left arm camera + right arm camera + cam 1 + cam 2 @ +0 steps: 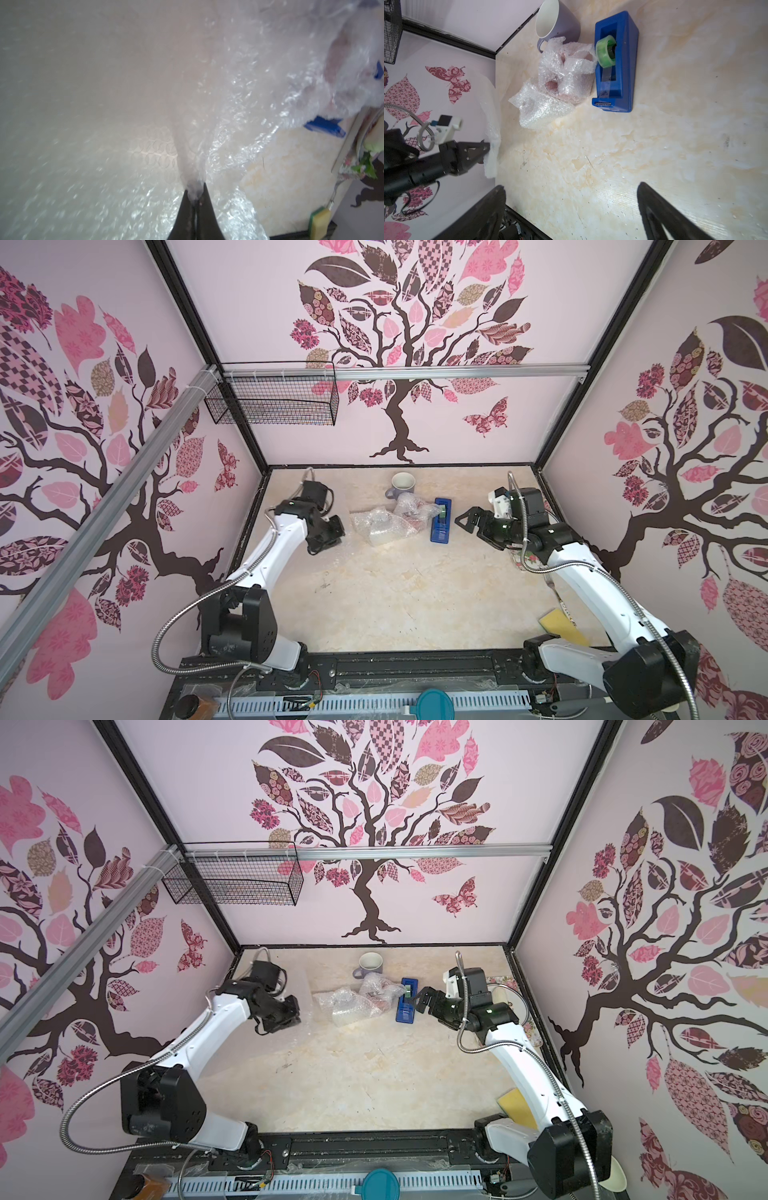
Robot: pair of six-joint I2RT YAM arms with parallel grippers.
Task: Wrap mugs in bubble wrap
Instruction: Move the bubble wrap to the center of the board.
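Two mugs look wrapped mid-table: whitish bubble-wrap bundle (pixel 376 527), reddish bubble-wrap bundle (pixel 413 512). Still bare: pale lavender ceramic mug (pixel 402 485) behind them, last to do. My left gripper (pixel 195 190) clamped on clear bubbly plastic sheet (pixel 93 124). My right gripper (pixel 465 521) spread wide, empty, near blue tape dispenser (pixel 441 526).

left hand (pixel 195 188): clamped tight, raised above the table | right hand (pixel 571 192): spread wide, hovering, angled downward
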